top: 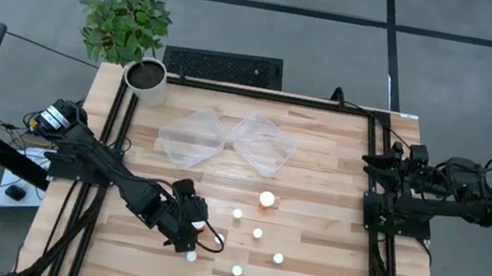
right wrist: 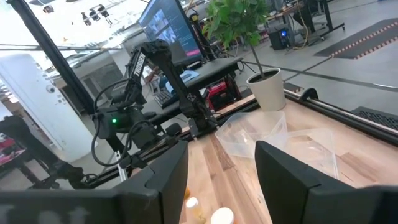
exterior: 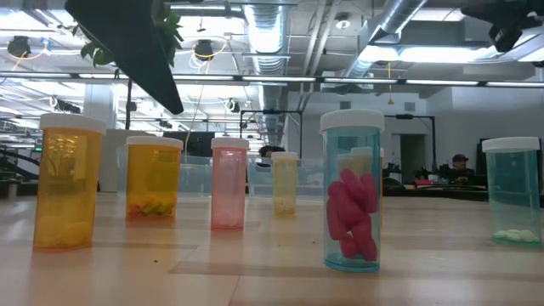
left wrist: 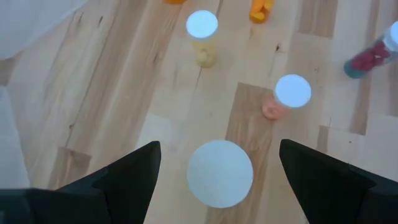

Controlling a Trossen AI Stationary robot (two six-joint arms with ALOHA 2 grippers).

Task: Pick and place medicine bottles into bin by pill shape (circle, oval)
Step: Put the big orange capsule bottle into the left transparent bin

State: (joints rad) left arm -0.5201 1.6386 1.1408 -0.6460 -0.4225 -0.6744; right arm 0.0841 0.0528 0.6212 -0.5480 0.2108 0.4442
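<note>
Left arm stretched low across table (top: 325, 152), left gripper (top: 198, 238) open wide, pointing down. White-capped bottle (left wrist: 219, 173) upright on wood, between its fingers (left wrist: 134, 174), not touching. Seven other bottles (top: 267, 200) upright, most of them right of it, short of two clear trays (top: 193, 137). Right gripper (right wrist: 221, 171) open, empty, raised at table's right edge.

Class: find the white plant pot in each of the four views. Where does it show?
High view: the white plant pot stands at the table's upper-left corner, left of the clear trays.
Low view: the pot shows in part at left, below the plant's leaves.
Left wrist view: not in it.
Right wrist view: upper middle, beyond the same trays, the shared landmark.
</note>
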